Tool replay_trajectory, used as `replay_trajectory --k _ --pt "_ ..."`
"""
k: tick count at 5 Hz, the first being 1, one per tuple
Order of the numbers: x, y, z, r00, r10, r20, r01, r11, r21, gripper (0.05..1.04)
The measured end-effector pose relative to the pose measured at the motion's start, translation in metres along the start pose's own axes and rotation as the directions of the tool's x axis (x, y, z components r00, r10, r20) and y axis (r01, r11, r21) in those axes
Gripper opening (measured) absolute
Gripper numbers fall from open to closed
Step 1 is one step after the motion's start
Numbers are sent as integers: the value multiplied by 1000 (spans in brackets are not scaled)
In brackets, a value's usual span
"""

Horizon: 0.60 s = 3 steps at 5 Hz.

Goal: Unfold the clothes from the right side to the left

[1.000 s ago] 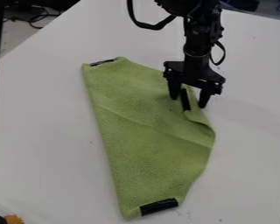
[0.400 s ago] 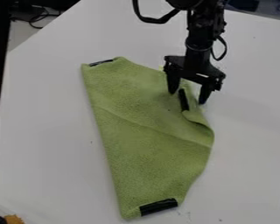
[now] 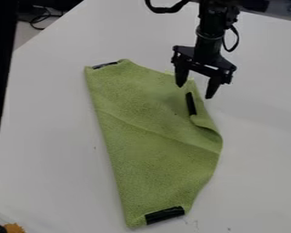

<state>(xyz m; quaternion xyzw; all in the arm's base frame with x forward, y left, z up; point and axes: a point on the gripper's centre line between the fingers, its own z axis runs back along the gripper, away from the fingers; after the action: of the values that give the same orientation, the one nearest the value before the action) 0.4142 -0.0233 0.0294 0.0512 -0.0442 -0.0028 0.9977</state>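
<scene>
My gripper [image 3: 195,91] hangs open over the upper right edge of the cloth, its fingers apart with nothing held between them. The green cloth [image 3: 154,136] lies on the table, long and slanting from upper left to bottom. Black tape strips mark its upper left corner, its bottom corner and its right edge. Near the right edge, just below my gripper, a corner with a tape strip [image 3: 191,103] is folded over onto the cloth.
The white table [image 3: 51,136] surrounds the cloth. At the bottom left corner lies a small orange-brown item [image 3: 14,228] beside something black. Cables [image 3: 38,17] lie beyond the table's upper left edge.
My gripper has risen, moving up and away from the folded corner, with its fingers staying apart. The cloth has barely shifted.
</scene>
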Motion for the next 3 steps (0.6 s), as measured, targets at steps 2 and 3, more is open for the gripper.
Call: replay_trajectory --k 2,3 --pt "0 -5 -5 1000 0 15 0 1000 -27 310" --pt "-1 -7 -5 1000 -8 10 9 999 -41 328"
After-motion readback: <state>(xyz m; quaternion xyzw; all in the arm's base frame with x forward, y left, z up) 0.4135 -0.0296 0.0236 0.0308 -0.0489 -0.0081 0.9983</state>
